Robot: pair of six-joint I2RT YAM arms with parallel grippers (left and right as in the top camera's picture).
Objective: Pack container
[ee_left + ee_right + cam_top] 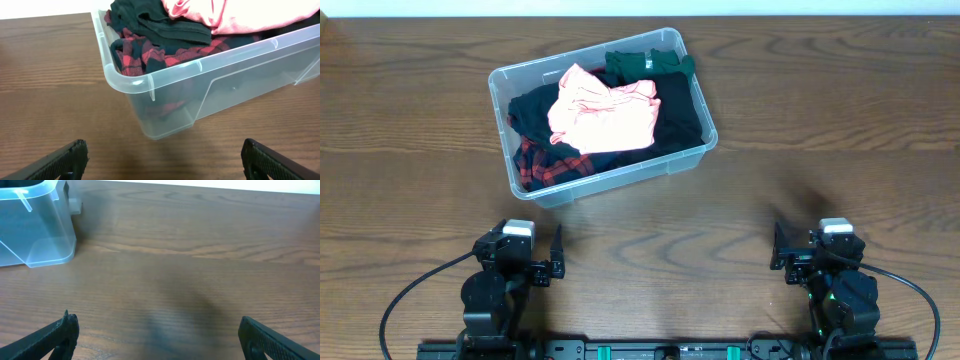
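The clear plastic container (pixel 691 160) sits at the back middle of the table, tilted a little. It holds a pink garment (pixel 602 110) on top, black clothing (pixel 675 115), a red and black plaid cloth (pixel 548 167) and a dark green garment (pixel 645 64). In the left wrist view the container's near corner (pixel 150 100) fills the upper frame with the plaid (pixel 150 55) and pink cloth (pixel 235 15) inside. My left gripper (pixel 162 160) is open and empty, in front of the container. My right gripper (pixel 157 337) is open and empty over bare wood; the container's corner (pixel 35 235) shows at far left.
The wooden table (pixel 820 140) surrounds the container. Both arm bases stand at the front edge, left (pixel 505 275) and right (pixel 835 275), with black cables trailing off.
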